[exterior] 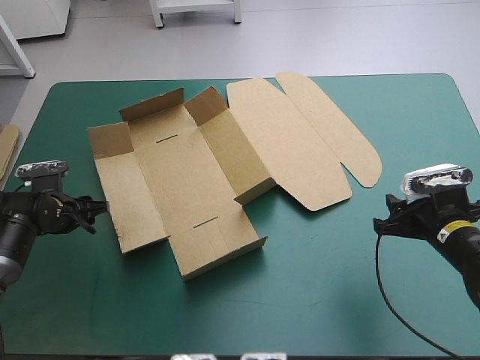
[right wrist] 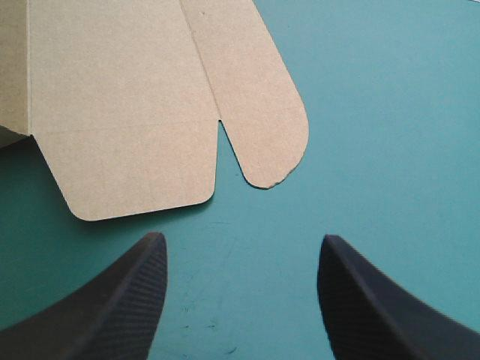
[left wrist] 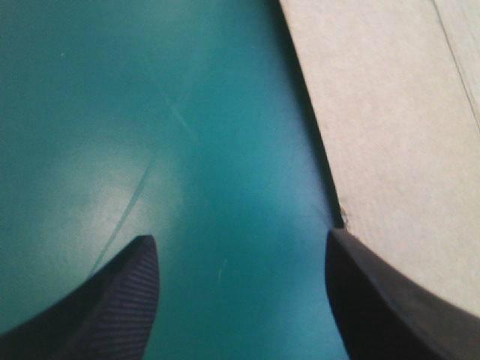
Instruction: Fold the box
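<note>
The brown box [exterior: 187, 180] lies mid-table as a cut sheet. Its short end flaps and one long wall stand partly raised, and the lid [exterior: 292, 142] lies flat toward the far right. My left gripper [exterior: 95, 210] sits low at the box's left edge, open. In the left wrist view the gripper [left wrist: 240, 240] has bare teal-green cover between its fingers, with one finger [left wrist: 375, 300] right at the box's side panel [left wrist: 397, 135]. My right gripper [exterior: 382, 216] is open and apart from the box. In the right wrist view it [right wrist: 241, 240] faces the lid's rounded tuck flap [right wrist: 259, 97] a short way ahead.
An edge of more brown board [exterior: 7, 150] shows at the table's left edge. The teal-green cover [exterior: 315, 292] is bare along the near side and around the right gripper.
</note>
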